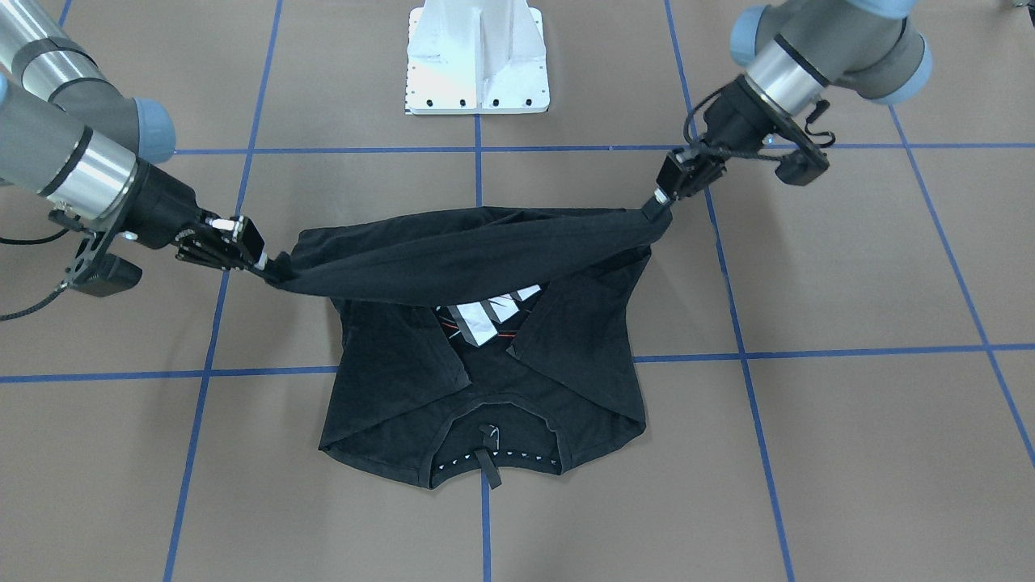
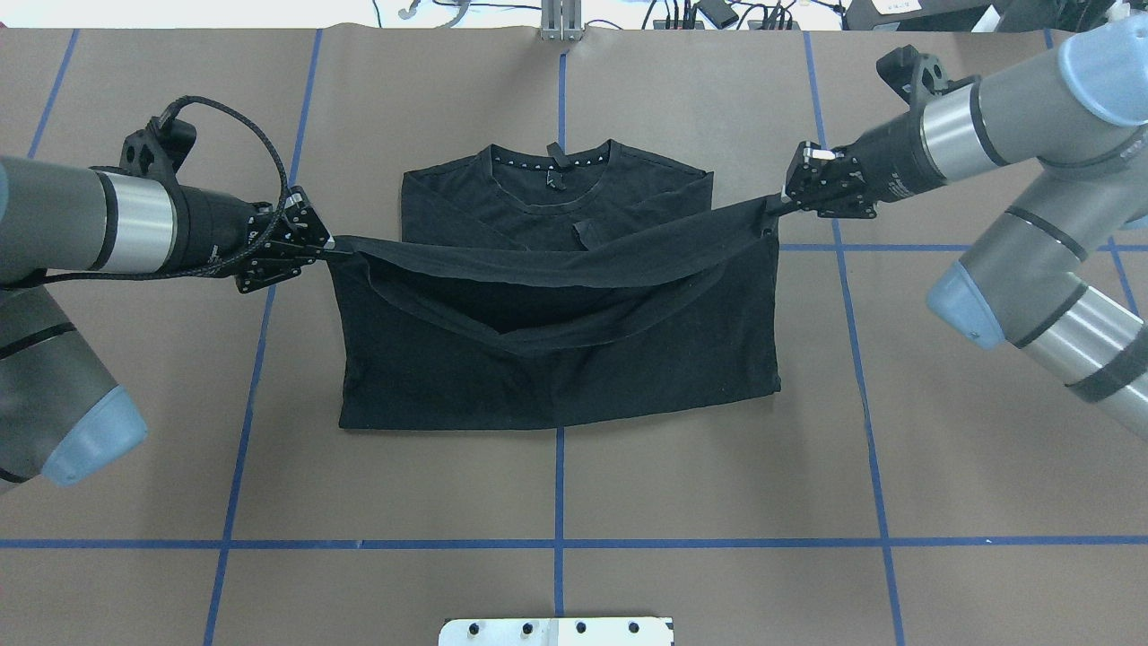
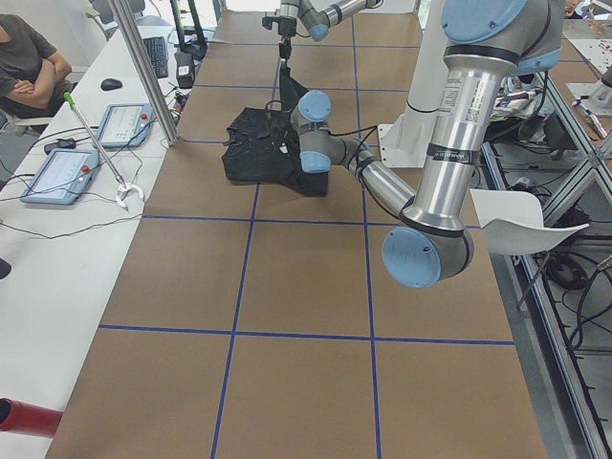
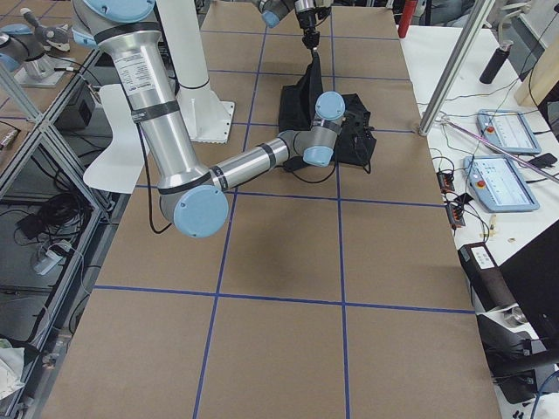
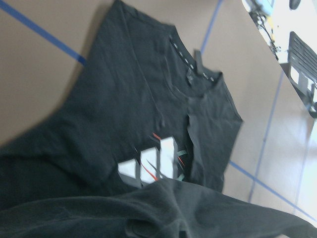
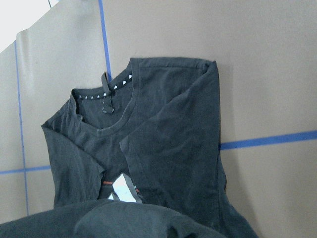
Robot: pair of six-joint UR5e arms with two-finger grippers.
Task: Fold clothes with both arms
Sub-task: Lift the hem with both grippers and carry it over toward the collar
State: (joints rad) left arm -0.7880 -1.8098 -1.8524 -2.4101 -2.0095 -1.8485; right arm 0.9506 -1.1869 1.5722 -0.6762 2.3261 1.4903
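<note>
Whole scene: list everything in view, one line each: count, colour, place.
T-shirt: one, black, table centre, sides folded in, hem lifted.
Table: one, brown with blue grid lines, beneath everything.
Base plate: one, white, at the robot's table edge.
Tablets: two, blue-grey, on the white side bench.
Person: one, dark top, seated at that bench.
Arms: two, silver-grey; left arm and right arm enter from opposite sides.
Pincers: two, black; left pincer and right pincer each shut on a hem corner.
</note>
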